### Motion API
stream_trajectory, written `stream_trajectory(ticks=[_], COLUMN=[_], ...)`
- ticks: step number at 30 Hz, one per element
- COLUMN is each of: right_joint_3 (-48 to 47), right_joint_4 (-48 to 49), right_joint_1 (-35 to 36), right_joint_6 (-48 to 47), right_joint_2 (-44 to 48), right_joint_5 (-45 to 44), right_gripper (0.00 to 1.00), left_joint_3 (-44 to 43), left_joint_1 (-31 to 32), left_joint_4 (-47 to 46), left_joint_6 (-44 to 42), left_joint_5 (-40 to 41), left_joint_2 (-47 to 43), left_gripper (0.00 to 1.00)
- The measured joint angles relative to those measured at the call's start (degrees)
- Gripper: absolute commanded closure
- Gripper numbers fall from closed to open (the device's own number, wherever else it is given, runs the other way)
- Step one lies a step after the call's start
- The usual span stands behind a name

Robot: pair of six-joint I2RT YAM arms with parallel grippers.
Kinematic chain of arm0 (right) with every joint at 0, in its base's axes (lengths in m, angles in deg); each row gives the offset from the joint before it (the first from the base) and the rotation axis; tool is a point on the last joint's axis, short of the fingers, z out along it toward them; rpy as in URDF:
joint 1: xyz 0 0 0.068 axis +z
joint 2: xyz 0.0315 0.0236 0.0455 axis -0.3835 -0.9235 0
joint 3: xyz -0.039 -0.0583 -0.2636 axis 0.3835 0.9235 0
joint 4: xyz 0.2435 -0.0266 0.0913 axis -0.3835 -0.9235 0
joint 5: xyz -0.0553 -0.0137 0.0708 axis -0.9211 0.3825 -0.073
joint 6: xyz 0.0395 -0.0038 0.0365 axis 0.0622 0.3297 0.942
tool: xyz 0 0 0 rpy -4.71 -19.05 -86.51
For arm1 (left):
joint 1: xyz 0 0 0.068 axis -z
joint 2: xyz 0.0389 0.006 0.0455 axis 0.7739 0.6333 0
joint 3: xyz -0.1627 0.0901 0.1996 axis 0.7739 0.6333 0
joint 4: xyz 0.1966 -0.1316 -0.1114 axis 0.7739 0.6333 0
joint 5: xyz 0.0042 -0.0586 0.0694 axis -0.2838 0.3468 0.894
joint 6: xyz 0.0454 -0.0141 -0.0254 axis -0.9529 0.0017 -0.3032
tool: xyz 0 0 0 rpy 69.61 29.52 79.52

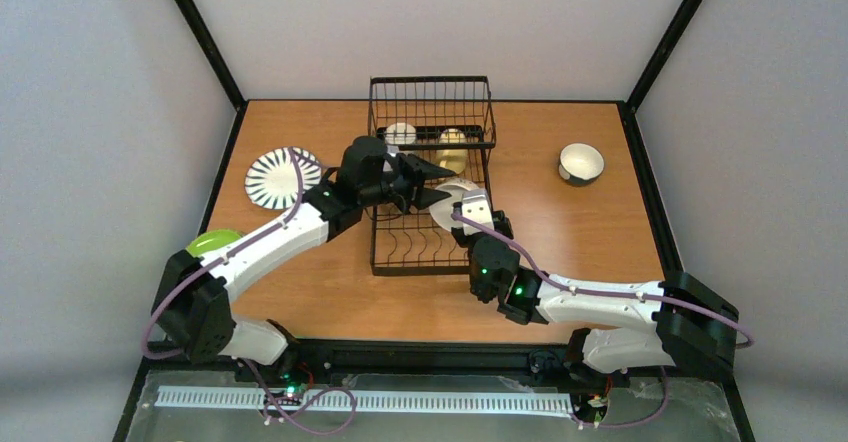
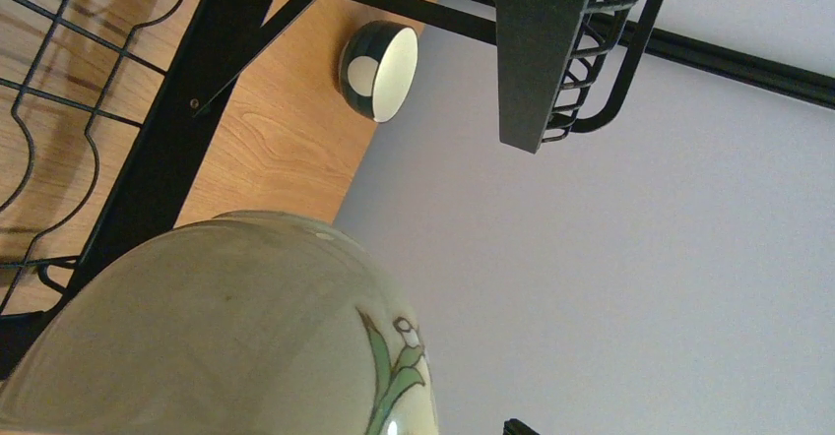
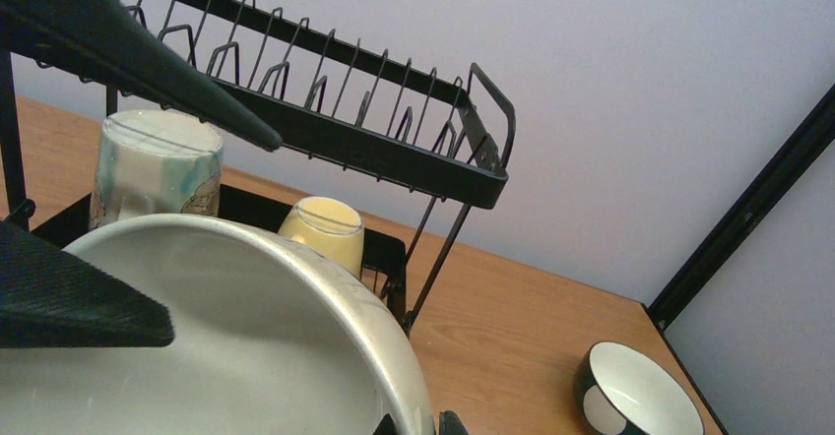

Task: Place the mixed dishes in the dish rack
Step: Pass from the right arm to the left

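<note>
1. Right gripper (image 1: 470, 212) clamped on the cream bowl (image 1: 448, 205) rim, holding it tilted over the dish rack (image 1: 400, 254) slots.
2. Left gripper (image 1: 425, 177) jaws wide apart, just beside the bowl above the rack - probably to steady it.
3. Teal-and-white bowl (image 1: 580, 162) right of the rack - not loaded.
</note>
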Motion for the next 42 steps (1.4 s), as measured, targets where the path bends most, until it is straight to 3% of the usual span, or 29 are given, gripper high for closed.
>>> stream_trajectory(ticks=[27,32,37,42], right_joint_3=[-6.32,-7.02,-7.02,-7.02], right_joint_4=[-1.09,-2.34,-3.98,-5.01], right_joint_1=[0.02,0.04,0.09,0.33], right_joint_6=[-6.73,-6.95,-6.91,-6.82], right_joint_2=[-3.39,-3.98,-4.09,-4.09], right_joint_5=[-0.57,-0.76,-0.94,-1.38], right_gripper=[0.98,0.98,0.98,0.98], left_joint_3=[-13.33,-14.8,-14.86,-14.84], left_joint_1=[0.28,0.28,0.28,0.44], left_joint_4=[15.34,17.07,16.92,16.06], left_joint_6=[-8.79,-10.58,-11.32,-11.45], left_joint_5=[-2.62,-1.44,-1.18,-1.36], left_joint_2=[7.02,7.74,8.39,8.66], left_gripper=[0.09,0.23,0.46,0.59])
